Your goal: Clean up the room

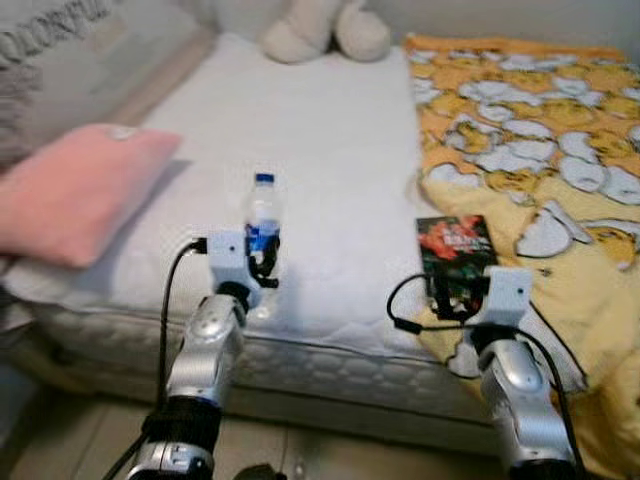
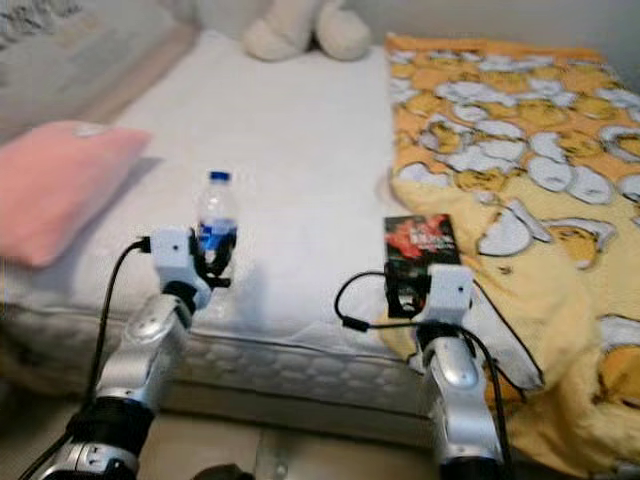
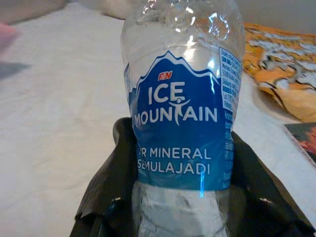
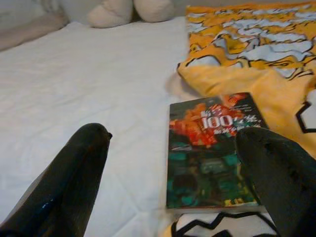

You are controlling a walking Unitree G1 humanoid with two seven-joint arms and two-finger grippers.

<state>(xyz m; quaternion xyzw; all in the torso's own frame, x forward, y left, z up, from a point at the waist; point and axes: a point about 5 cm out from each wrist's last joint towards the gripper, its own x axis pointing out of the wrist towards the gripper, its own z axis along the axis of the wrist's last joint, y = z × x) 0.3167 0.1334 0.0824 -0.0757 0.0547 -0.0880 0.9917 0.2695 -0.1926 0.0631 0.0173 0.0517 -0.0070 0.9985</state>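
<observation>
A wide bed with a white quilted mattress (image 1: 310,150) spans the scene, seen from its near edge. Over its right side lies a crumpled yellow and orange blanket printed with white cartoon shapes (image 1: 540,170). A soft pink rectangular pillow (image 1: 75,190) rests on the left edge of the mattress, and a cream plush toy (image 1: 325,30) sits at the far end against the wall.

Near the front edge, a dark paperback book with a red and green cover (image 1: 455,250) lies flat where the blanket meets the bare mattress. The right tool (image 4: 173,173) hovers just before the book's near end, its two black fingers (image 4: 74,173) spread wide and holding nothing.

To the left of the book, well apart from it, a clear plastic water bottle with a blue cap and blue "Ice Mountain" label (image 3: 182,133) is held upright above the mattress. The left tool (image 1: 262,262) grips the bottle's lower half, one black finger pressed on each side.
</observation>
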